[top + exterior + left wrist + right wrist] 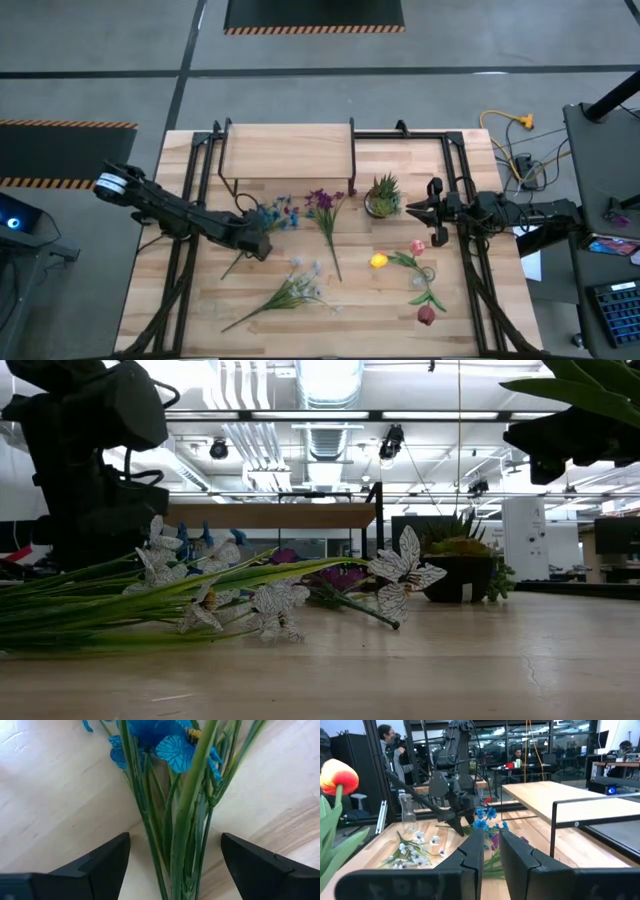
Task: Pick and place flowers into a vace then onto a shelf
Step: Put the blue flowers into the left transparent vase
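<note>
My left pincer (262,240) is spread wide, down on the bench (470,300), with the blue flowers' (277,214) green stems (185,835) between its fingers (105,862) but not yet clamped. My right pincer (412,209) waits at the bench's right side beside the potted plant (384,195), fingers nearly together, holding nothing. Purple flowers (322,203) lie mid-bench, white flowers (300,285) nearer the front, tulips (415,270) front right. The shelf (288,150) stands at the back. A clear glass vase (408,813) shows in the right wrist view.

blue flowers (175,750), dark veining; green stems (187,830); pale wood table (55,795).
</note>
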